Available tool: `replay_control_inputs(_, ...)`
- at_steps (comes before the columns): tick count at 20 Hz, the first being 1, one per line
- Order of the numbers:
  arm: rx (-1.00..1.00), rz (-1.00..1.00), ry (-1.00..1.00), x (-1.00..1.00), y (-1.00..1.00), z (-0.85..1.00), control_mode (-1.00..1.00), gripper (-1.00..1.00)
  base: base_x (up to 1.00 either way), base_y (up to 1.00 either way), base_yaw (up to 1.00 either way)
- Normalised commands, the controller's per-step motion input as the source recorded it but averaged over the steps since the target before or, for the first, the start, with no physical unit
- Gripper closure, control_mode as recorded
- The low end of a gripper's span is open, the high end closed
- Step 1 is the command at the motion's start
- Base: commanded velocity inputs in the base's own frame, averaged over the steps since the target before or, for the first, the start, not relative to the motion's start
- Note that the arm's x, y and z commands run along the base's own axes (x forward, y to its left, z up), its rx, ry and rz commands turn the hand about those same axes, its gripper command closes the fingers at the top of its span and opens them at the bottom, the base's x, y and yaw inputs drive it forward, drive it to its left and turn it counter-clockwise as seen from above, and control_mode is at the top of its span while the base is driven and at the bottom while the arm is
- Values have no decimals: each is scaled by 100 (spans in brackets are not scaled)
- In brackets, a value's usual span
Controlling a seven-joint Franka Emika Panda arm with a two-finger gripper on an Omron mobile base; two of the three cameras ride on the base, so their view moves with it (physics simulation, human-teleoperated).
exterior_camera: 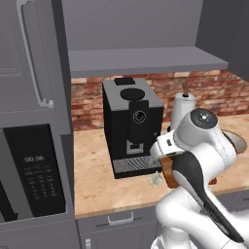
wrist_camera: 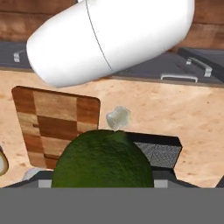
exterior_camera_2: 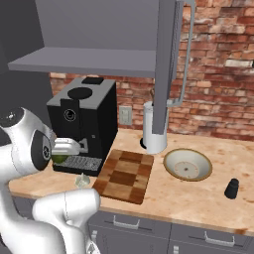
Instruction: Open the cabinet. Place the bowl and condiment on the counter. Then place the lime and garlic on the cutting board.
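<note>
I count one cabinet (exterior_camera_2: 99, 34), its one visible door (exterior_camera_2: 166, 64) standing open with one long bar handle (exterior_camera_2: 186, 59). On the counter (exterior_camera_2: 198, 198) I see one bowl (exterior_camera_2: 188, 164), one condiment bottle (exterior_camera_2: 231, 188), one cutting board (exterior_camera_2: 124, 175), one garlic bulb (exterior_camera_2: 82, 180) and one coffee machine (exterior_camera_2: 84, 124). One paper-towel roll (exterior_camera: 184, 111) stands by the brick wall. I count one lime (wrist_camera: 103, 162), up close in the hand view. One microwave (exterior_camera: 34, 170) sits in the tall unit. Below the counter I make out two drawer handles (exterior_camera_2: 126, 223) in the right base view.
</note>
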Motion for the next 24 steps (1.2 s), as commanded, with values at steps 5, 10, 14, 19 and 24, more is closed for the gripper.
replay_control_inputs(5, 1, 2, -4, -2, -62, -5, -100, 100, 0, 0, 0)
replay_control_inputs(10, 0, 6, -4, 0, -59, -13, -100, 100, 0, 0, 0)
replay_control_inputs(14, 0, 4, -7, 0, -41, -9, -100, 100, 0, 0, 0)
replay_control_inputs(19, 0, 0, -1, 0, -25, -14, -100, 100, 0, 0, 0)
replay_control_inputs(24, 0, 0, 0, 0, -31, -20, -100, 100, 0, 0, 0)
